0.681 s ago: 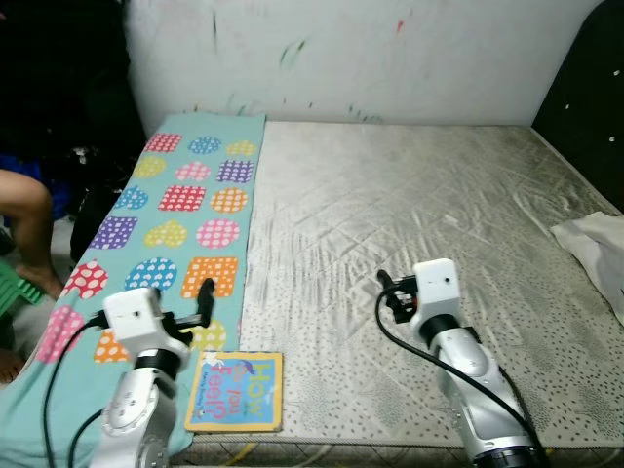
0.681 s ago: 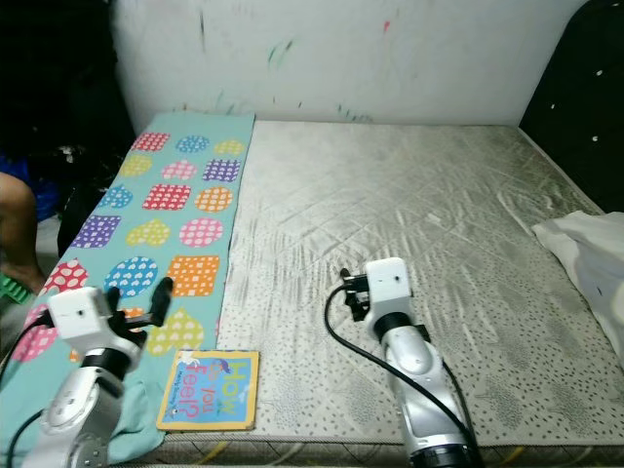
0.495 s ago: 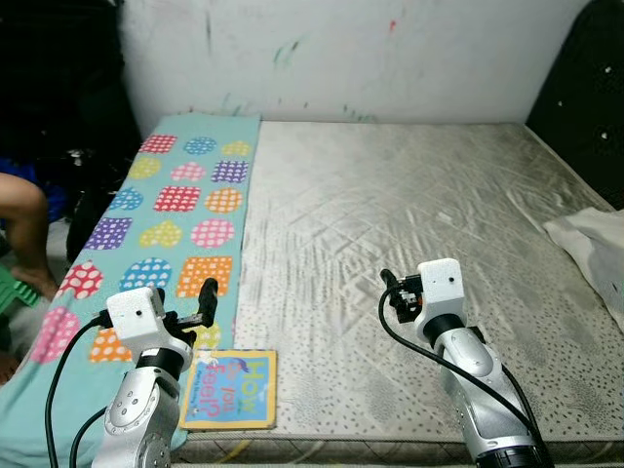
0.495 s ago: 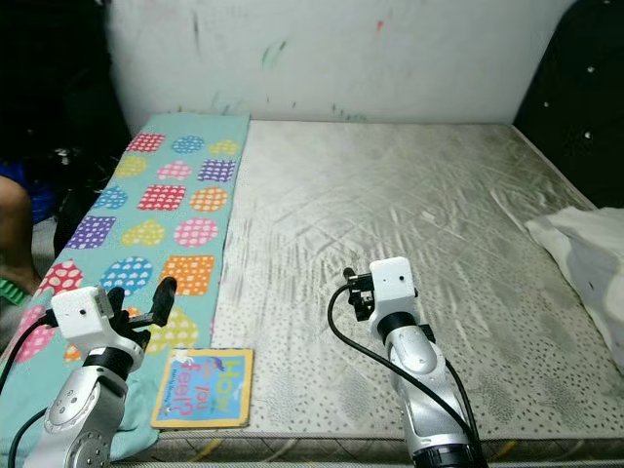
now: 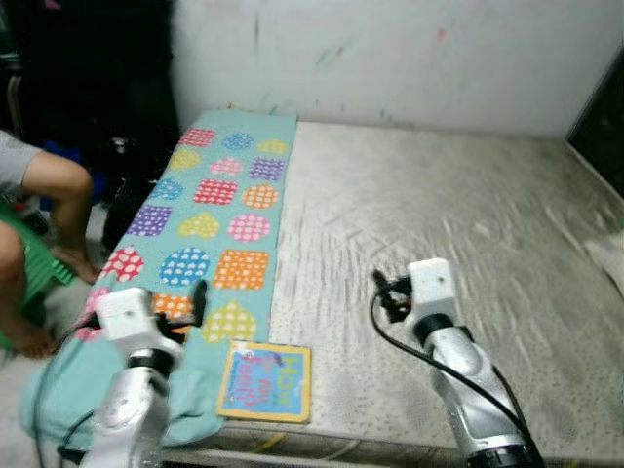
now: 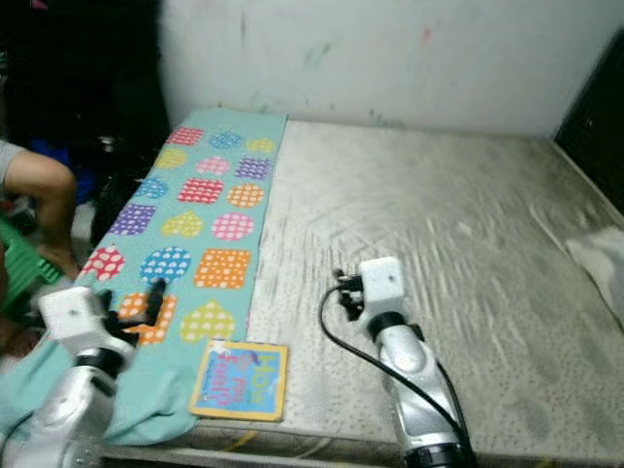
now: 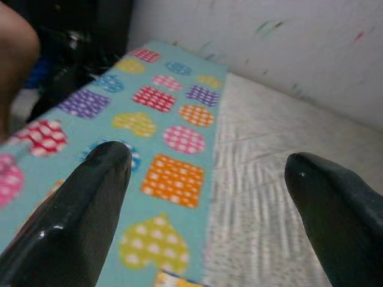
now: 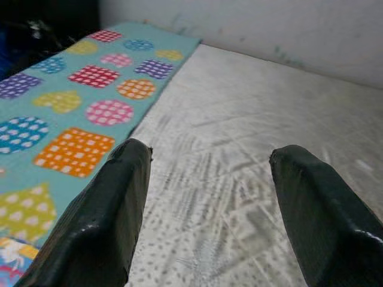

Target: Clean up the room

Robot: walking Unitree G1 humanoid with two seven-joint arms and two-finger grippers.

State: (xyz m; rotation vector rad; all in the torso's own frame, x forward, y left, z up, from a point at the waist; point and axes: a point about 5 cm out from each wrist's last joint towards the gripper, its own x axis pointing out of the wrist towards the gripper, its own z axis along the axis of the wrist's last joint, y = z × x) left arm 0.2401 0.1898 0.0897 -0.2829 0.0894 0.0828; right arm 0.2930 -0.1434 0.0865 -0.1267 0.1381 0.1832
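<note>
Small square picture book with yellow-edged blue cover (image 5: 265, 381) lies flat at lower centre-left, on the near edge of the grey quilted mattress (image 5: 468, 214), beside the teal patterned blanket (image 5: 210, 219). Left gripper (image 7: 203, 197) – fingers wide apart, empty – hovers just left of it, nearer. Right gripper (image 8: 206, 203) also spread, empty – further right.

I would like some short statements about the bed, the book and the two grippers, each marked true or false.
1. The picture book lies near the front edge of the mattress. True.
2. The left gripper is shut on the book. False: its fingers are open and hold nothing.
3. The patterned blanket covers the mattress's right side. False: it runs along the left side.
4. The right gripper is open above the mattress. True.
</note>
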